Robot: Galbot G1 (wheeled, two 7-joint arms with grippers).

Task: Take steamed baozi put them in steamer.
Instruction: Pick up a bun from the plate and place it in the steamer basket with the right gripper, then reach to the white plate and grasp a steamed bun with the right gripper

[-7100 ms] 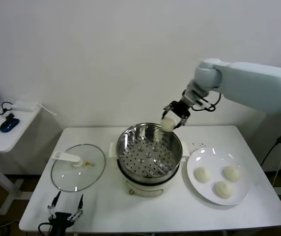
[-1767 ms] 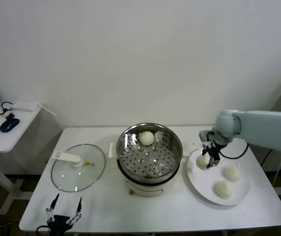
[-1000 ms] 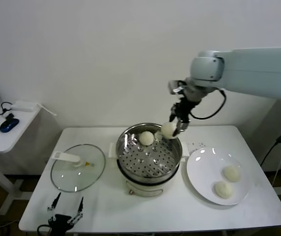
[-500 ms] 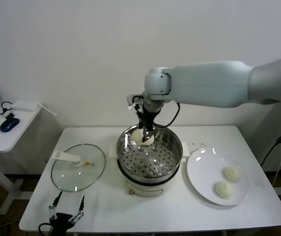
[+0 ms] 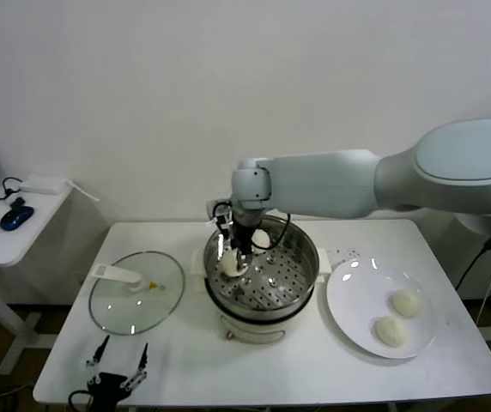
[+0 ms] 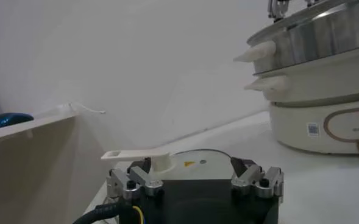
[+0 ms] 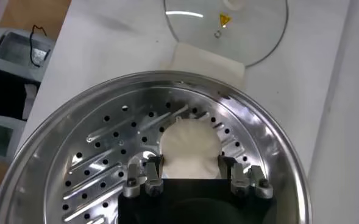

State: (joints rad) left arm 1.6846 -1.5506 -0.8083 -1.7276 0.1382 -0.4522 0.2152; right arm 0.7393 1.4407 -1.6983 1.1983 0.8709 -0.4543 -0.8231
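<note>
The steamer (image 5: 263,296) stands mid-table, shiny steel with a perforated floor. My right gripper (image 5: 232,255) reaches down into its left side, shut on a cream-white baozi (image 5: 229,263). In the right wrist view the baozi (image 7: 189,149) sits between the fingers (image 7: 152,176) just over the basket floor (image 7: 106,164). A second baozi (image 5: 262,238) lies at the steamer's back, partly hidden by the arm. Two baozi (image 5: 405,302) (image 5: 389,331) lie on the white plate (image 5: 357,296). My left gripper (image 5: 115,376) is parked, open and empty, at the table's front left.
The glass lid (image 5: 136,292) with a white handle lies left of the steamer, just beyond the left gripper (image 6: 191,179); it also shows in the right wrist view (image 7: 228,27). A side desk (image 5: 5,232) with a blue mouse stands far left.
The right gripper carried a baozi from the plate over the steamer, then moved left and lower inside it. The plate went from three baozi to two. The left arm has not moved.
</note>
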